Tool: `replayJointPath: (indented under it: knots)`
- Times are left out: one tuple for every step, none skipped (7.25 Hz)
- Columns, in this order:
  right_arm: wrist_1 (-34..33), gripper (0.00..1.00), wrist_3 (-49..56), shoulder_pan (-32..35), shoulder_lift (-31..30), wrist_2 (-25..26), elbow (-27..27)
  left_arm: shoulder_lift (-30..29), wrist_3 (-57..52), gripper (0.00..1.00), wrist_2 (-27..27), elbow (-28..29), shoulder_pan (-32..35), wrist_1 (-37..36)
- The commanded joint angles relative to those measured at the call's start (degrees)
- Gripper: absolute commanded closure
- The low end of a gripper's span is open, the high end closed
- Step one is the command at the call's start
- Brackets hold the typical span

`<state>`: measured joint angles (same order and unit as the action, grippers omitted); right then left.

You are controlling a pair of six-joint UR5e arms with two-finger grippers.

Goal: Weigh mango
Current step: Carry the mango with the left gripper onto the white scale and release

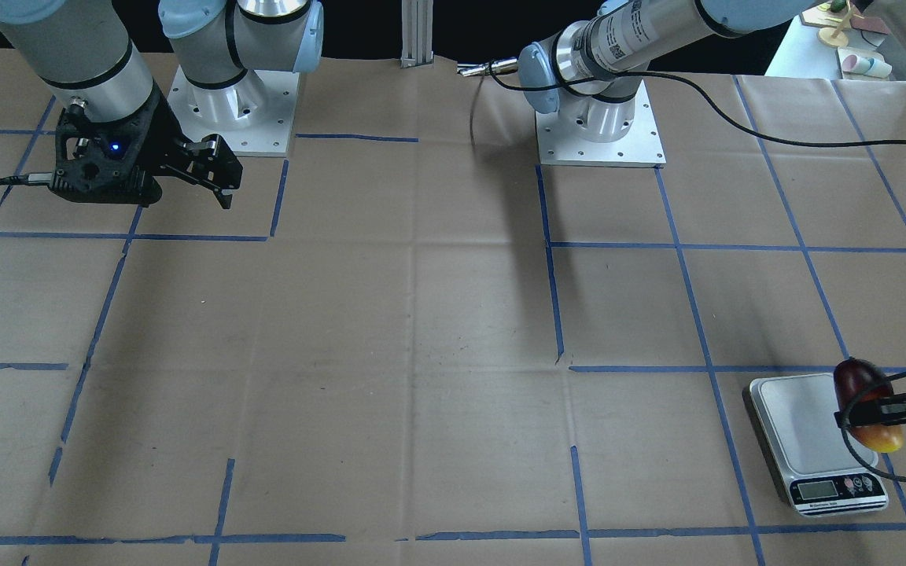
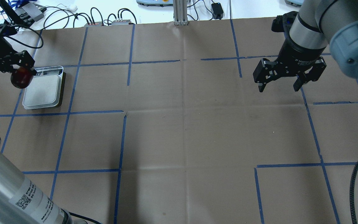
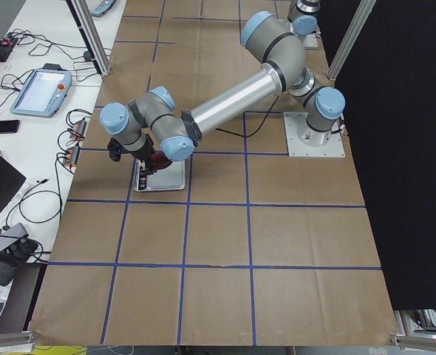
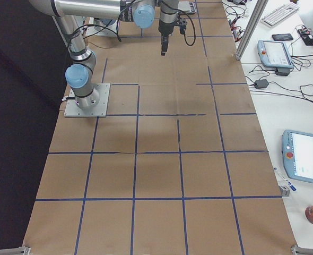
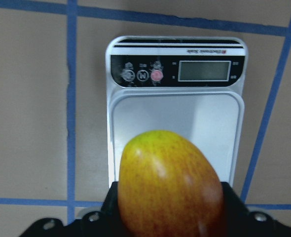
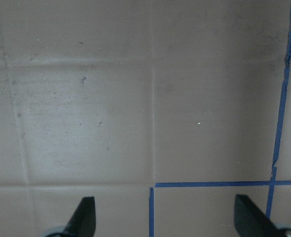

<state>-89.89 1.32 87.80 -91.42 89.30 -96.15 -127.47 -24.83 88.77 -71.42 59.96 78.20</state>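
The mango (image 1: 866,402), dark red shading to a yellow tip, is held in my left gripper (image 1: 882,410), which is shut on it. It hangs over the outer edge of the white scale (image 1: 795,428), above the platform. In the overhead view the mango (image 2: 21,77) sits at the scale's (image 2: 43,91) left edge under the left gripper (image 2: 14,67). The left wrist view shows the mango (image 5: 169,185) close up with the scale (image 5: 175,106) and its blank display beyond. My right gripper (image 2: 286,81) is open and empty, high above the table's right side.
Brown paper with blue tape grid lines covers the table (image 2: 185,130). Both arm bases (image 1: 598,122) are bolted at the robot's side. Cables and boxes (image 2: 104,18) lie past the far edge. A black cable (image 1: 775,137) runs across the paper near the left arm's base.
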Motion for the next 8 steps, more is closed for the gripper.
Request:
replayJointPath:
  knots:
    - [0.0, 0.0, 0.0, 0.0, 0.0, 0.0, 0.0, -0.1, 0.0, 0.47, 0.3, -8.9, 0.3, -15.9]
    - [0.0, 0.0, 0.0, 0.0, -0.1, 0.0, 0.0, -0.1, 0.0, 0.47, 0.3, -9.2, 0.2, -16.0]
    - [0.0, 0.0, 0.0, 0.0, -0.1, 0.0, 0.0, -0.1, 0.2, 0.22, 0.2, -8.7, 0.2, -16.1]
    - [0.0, 0.0, 0.0, 0.0, 0.0, 0.0, 0.0, 0.6, 0.3, 0.0, 0.3, -7.8, 0.3, -16.1]
    - [0.0, 0.0, 0.0, 0.0, 0.0, 0.0, 0.0, 1.8, 0.3, 0.0, 0.4, -7.6, 0.3, -16.0]
    - [0.1, 0.0, 0.0, 0.0, 0.0, 0.0, 0.0, 4.7, 0.9, 0.0, 0.7, -6.8, 0.5, -14.6]
    - [0.0, 0.0, 0.0, 0.0, -0.1, 0.0, 0.0, 9.1, 3.6, 0.0, 0.7, -6.9, 0.6, -10.2]
    - [0.0, 0.0, 0.0, 0.0, -0.1, 0.0, 0.0, 13.6, 6.4, 0.0, 0.7, -7.6, 1.0, -5.2]
